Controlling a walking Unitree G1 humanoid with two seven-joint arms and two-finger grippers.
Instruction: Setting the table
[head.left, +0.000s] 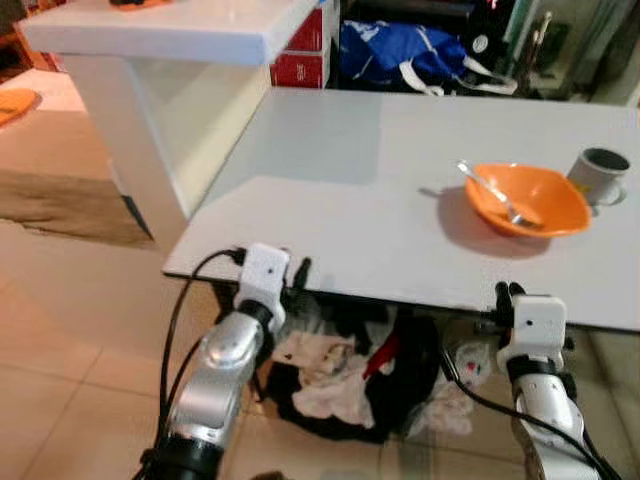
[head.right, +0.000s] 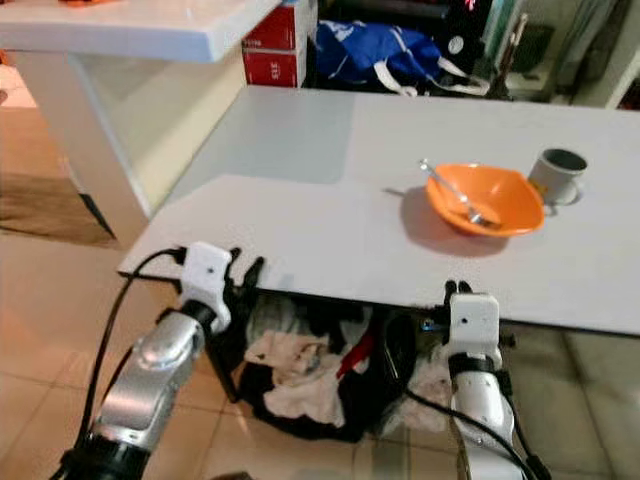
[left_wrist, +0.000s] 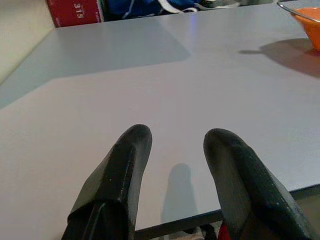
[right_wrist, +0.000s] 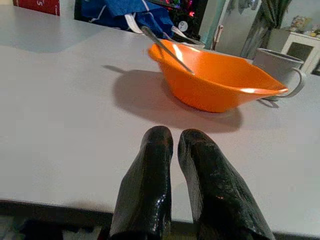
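Risk: if I reach in fast, I'd likely knock the orange plastic bowl (head.left: 527, 198) with its metal spoon (head.left: 487, 188) into the grey ceramic mug (head.left: 600, 173) just beyond it. Right gripper (right_wrist: 172, 139) sits at the white table (head.left: 330, 215) edge short of the bowl, fingers nearly closed, empty. Left gripper (left_wrist: 175, 142) well away from the bowl, fingers parted, empty.

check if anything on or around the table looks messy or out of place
On the white table, nothing looks spilled: the orange bowl holds a spoon, with the grey mug upright beside it. The oddity is a heap of crumpled clothes on the floor under the table's near edge.
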